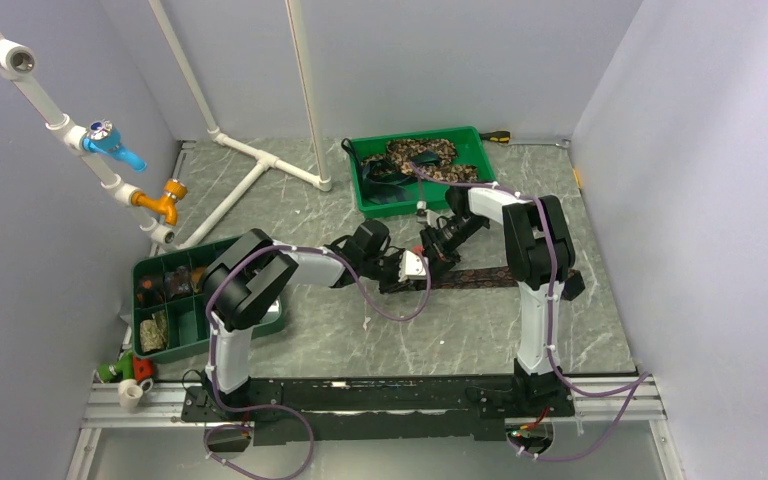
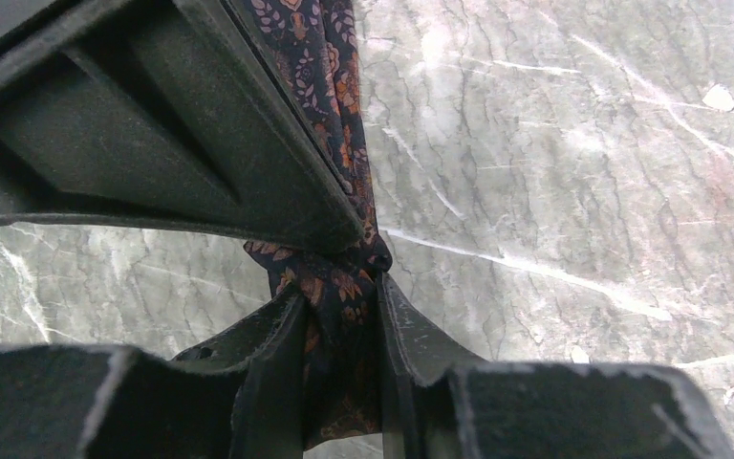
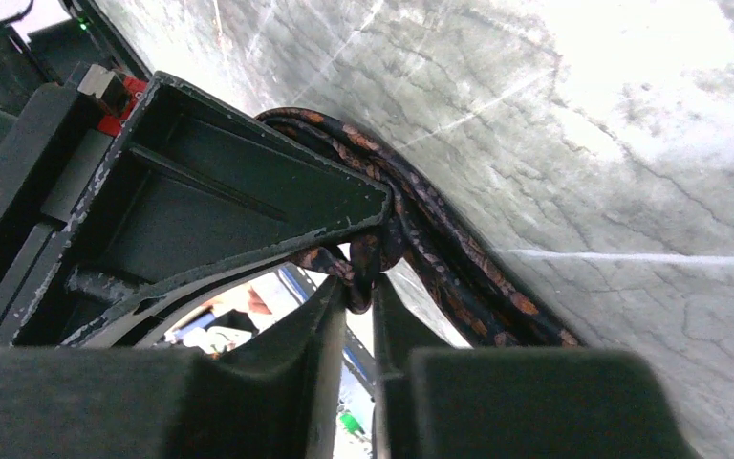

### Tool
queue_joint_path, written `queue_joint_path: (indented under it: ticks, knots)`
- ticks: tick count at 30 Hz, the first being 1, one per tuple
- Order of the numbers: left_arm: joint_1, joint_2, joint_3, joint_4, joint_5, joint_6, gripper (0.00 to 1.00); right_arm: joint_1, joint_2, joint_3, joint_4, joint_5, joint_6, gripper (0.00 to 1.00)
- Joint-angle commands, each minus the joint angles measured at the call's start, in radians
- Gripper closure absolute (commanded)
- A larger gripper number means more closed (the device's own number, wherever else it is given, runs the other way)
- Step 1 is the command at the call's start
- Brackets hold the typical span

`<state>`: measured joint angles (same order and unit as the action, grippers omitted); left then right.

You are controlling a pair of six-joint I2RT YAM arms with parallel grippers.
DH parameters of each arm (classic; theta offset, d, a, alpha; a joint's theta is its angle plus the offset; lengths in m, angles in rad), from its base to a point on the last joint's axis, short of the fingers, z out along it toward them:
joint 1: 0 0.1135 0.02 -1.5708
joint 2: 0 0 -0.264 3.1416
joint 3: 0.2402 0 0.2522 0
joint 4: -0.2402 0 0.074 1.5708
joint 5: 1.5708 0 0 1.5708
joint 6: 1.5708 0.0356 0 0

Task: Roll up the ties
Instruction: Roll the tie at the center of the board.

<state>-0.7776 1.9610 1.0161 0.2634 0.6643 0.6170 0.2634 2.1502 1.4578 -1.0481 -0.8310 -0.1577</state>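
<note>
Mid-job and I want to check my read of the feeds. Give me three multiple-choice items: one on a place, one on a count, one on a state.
1. Where are the mottled ties?
A. In the far green tray
B. Draped over the white pipe
C. Hanging off the table's near edge

2. How many green trays are on the table?
A. One
B. Two
C. Four

3. The left jaws are:
A. Wide open over bare table
B. Shut on the dark flowered tie
C. Shut on a purple cable

Answers:
1. A: the top view shows them heaped in the tray at the back.
2. B: there is the far one, plus the divided tray beside the left arm.
3. B: the left wrist view shows the fabric pinched between them.
</note>
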Motion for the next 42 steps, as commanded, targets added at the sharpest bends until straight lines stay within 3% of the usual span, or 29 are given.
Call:
queue_joint_path:
  ticks: [1, 4, 9, 15, 17, 21, 28, 33, 36, 37, 39, 42]
  knots:
    - [0.003, 0.041, -0.003, -0.163, -0.017, -0.018, 0.73, -0.011, -0.012, 0.025, 0.020, 0.026, -0.018, 0.78]
    - [0.006, 0.046, 0.005, -0.180, -0.019, -0.020, 0.74, -0.011, -0.011, 0.018, 0.044, 0.015, 0.004, 0.69]
    - [0.007, 0.042, 0.000, -0.190, -0.014, -0.012, 0.75, -0.016, -0.019, 0.018, 0.078, 0.004, 0.023, 0.71]
    - [0.009, 0.046, 0.001, -0.200, -0.019, -0.019, 0.75, -0.041, -0.003, 0.063, 0.048, -0.043, 0.001, 0.62]
    - [0.010, 0.049, 0.002, -0.200, -0.020, -0.022, 0.75, -0.040, -0.001, 0.061, 0.038, -0.055, -0.014, 0.64]
    - [0.014, 0.049, 0.001, -0.203, -0.021, -0.030, 0.75, -0.036, 0.016, 0.044, 0.020, -0.080, -0.042, 0.76]
    - [0.020, 0.050, 0.002, -0.212, -0.014, -0.031, 0.75, -0.038, -0.001, 0.045, -0.062, -0.143, -0.109, 0.59]
    - [0.020, 0.051, 0.002, -0.213, -0.011, -0.027, 0.75, -0.031, -0.008, 0.022, -0.054, -0.142, -0.110, 0.57]
    - [0.020, 0.055, 0.008, -0.216, -0.008, -0.032, 0.74, -0.019, 0.027, 0.036, -0.047, -0.130, -0.107, 0.63]
    - [0.021, 0.055, 0.011, -0.220, -0.007, -0.033, 0.74, -0.016, 0.036, 0.044, -0.043, -0.119, -0.107, 0.70]
    - [0.021, 0.055, 0.011, -0.220, -0.008, -0.033, 0.73, -0.016, 0.046, 0.065, -0.036, -0.091, -0.099, 0.99]
    - [0.028, 0.052, 0.003, -0.220, 0.003, -0.032, 0.67, -0.019, 0.030, 0.085, -0.009, -0.025, -0.080, 1.00]
